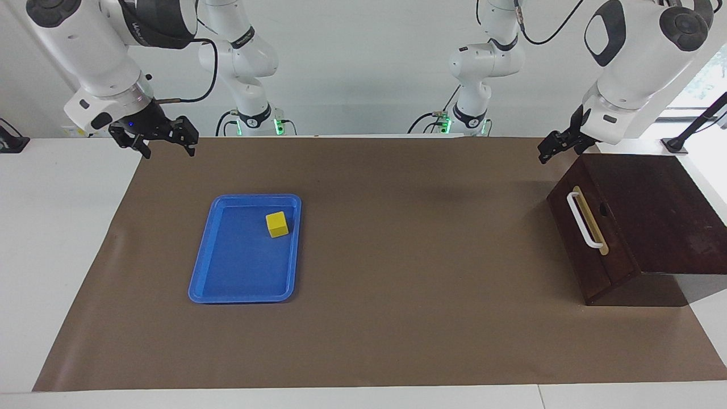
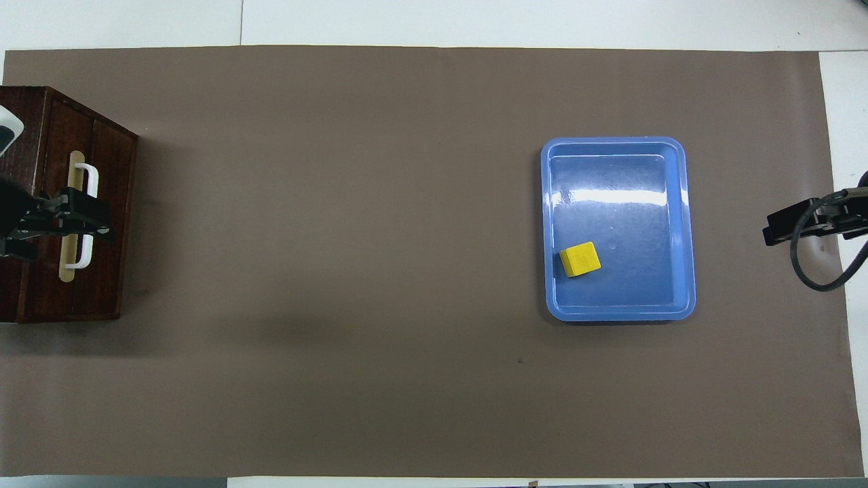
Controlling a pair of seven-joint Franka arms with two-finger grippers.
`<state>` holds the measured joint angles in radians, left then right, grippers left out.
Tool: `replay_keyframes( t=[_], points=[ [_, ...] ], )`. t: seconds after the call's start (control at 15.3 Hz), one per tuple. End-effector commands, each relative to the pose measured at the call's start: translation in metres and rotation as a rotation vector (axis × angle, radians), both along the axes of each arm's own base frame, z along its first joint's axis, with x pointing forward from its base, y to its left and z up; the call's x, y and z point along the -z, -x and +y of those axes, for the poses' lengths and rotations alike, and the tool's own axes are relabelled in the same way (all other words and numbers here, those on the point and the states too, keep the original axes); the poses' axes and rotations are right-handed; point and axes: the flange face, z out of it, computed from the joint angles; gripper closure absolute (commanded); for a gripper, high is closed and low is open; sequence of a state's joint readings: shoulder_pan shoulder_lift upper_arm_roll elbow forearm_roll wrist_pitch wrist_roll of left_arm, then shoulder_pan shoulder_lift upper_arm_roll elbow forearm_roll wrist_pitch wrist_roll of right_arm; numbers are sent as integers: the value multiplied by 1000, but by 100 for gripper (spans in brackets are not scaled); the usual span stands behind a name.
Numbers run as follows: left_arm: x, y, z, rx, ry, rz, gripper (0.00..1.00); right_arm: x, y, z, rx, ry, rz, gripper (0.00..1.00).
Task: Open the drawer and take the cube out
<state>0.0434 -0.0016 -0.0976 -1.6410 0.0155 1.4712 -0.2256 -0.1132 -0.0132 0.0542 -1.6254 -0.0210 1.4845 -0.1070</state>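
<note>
The dark brown wooden box (image 1: 659, 216) stands at the left arm's end of the table. Its drawer (image 1: 585, 250) is shut, with the white bar handle (image 1: 584, 219) on the front. The box (image 2: 41, 169) and handle (image 2: 88, 179) also show in the overhead view. The yellow cube (image 1: 277, 224) lies in the blue tray (image 1: 238, 267), in the part nearer to the robots. The cube (image 2: 580, 259) shows in the tray (image 2: 630, 217) from above too. My left gripper (image 1: 552, 147) hangs in the air by the box's upper corner, apart from the handle. My right gripper (image 1: 168, 149) is open and empty, raised over the mat's edge.
A brown mat (image 1: 397, 255) covers most of the white table. The tray sits toward the right arm's end. In the overhead view the left gripper (image 2: 71, 220) covers part of the handle, and the right gripper (image 2: 780, 230) shows at the mat's edge.
</note>
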Motion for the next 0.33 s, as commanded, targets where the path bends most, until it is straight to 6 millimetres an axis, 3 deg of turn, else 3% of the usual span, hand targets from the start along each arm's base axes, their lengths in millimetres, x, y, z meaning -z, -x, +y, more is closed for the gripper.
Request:
replay_keyframes(
  t=[0.0, 0.26],
  points=[
    [-3, 3, 2, 7, -15, -5, 0, -3, -1, -5, -14, 12, -7, 0],
    [-4, 3, 2, 7, -15, -6, 0, -5, 0, -5, -14, 16, -6, 0]
  ],
)
